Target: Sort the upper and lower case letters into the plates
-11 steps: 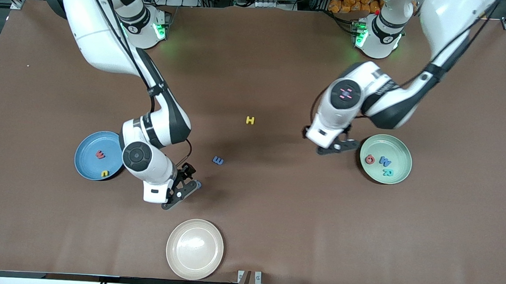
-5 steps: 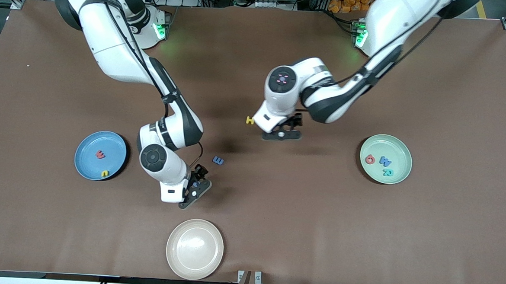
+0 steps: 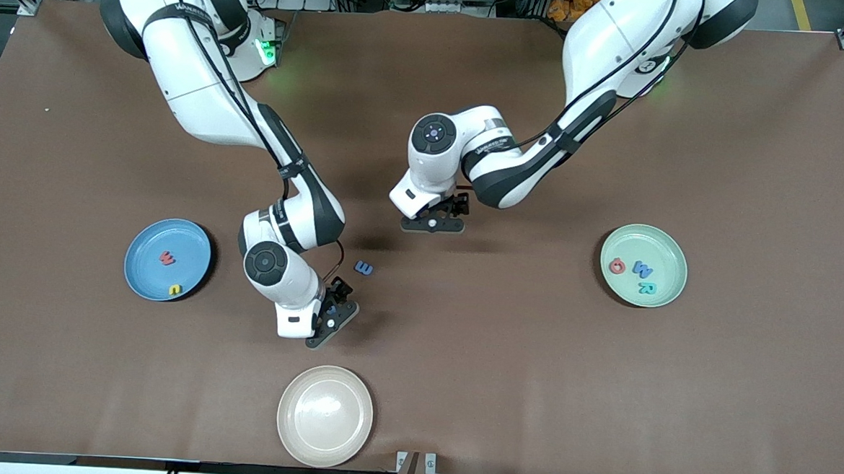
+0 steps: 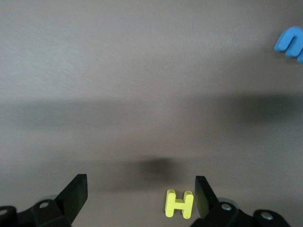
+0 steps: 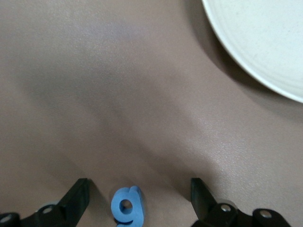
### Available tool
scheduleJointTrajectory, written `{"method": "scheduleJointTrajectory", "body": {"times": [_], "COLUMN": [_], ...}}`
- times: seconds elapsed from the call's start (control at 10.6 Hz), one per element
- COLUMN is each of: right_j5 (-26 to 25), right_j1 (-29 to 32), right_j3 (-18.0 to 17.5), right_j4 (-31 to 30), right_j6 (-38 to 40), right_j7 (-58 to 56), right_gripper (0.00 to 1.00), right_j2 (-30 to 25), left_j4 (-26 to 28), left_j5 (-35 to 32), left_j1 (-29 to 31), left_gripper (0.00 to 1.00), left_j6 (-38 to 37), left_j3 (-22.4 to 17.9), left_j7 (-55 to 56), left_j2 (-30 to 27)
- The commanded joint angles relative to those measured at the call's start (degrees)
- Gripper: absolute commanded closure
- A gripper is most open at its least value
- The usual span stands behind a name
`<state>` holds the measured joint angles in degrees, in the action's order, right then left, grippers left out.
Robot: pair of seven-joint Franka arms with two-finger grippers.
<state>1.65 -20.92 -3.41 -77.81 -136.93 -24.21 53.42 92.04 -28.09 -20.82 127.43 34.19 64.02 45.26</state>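
Note:
The blue plate (image 3: 147, 273) holds a red letter (image 3: 167, 257) and a yellow letter (image 3: 175, 290). The mint green plate (image 3: 663, 244) holds a red letter (image 3: 616, 265), a blue W (image 3: 641, 269) and a teal R (image 3: 647, 288). My left gripper (image 3: 434, 219) is open low over the table's middle. In the left wrist view the yellow H (image 4: 179, 204) lies between the open gripper's (image 4: 140, 187) fingers, close to one finger. My right gripper (image 3: 333, 313) is open around a blue g (image 5: 127, 206), seen between the gripper's (image 5: 139, 189) fingers. A blue letter (image 3: 364, 268) lies loose between the two grippers.
A cream-beige plate (image 3: 325, 415) sits empty near the table's front edge, just nearer the camera than my right gripper; its rim shows in the right wrist view (image 5: 265, 42). The loose blue letter also shows in the left wrist view (image 4: 291, 42).
My left arm has swung from beside the mint green plate to over the yellow H. My right gripper has shifted a little toward the table's middle, over the blue g.

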Motion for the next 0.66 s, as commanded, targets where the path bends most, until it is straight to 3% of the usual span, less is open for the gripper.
{"method": "scheduleJointTrajectory", "body": {"times": [0.0, 0.19, 0.28, 0.47, 0.57], "right_j5": [0.72, 0.81, 0.81, 0.81, 0.81], "right_j1": [0.62, 0.79, 0.79, 0.79, 1.06], "right_j3": [0.06, 0.07, 0.07, 0.07, 0.07], "right_j4": [-1.2, -2.34, -2.52, -2.52, -2.52], "right_j6": [0.08, 0.17, 0.26, 1.75, 2.02], "right_j7": [-1.27, -1.27, -1.27, -1.19, -1.19], "right_gripper": [0.15, 0.13, 0.17, 0.35, 0.35], "right_j2": [0.11, -0.59, -0.68, -1.21, -1.3], "left_j4": [-1.52, -1.52, -1.43, -1.43, -1.43], "left_j5": [0.84, 1.02, 0.76, 0.5, 0.5], "left_j1": [-3.87, -6.16, -6.34, -6.43, -6.87], "left_gripper": [0.0, 0.0, 0.0, 0.0, 0.0], "left_j6": [0.63, 3.07, 4.14, 4.23, 4.58], "left_j3": [-2.19, -2.99, -2.99, -3.08, -3.08], "left_j7": [-0.04, -0.04, -0.04, -0.04, -0.04], "left_j2": [1.84, 2.9, 3.34, 4.13, 4.22]}}
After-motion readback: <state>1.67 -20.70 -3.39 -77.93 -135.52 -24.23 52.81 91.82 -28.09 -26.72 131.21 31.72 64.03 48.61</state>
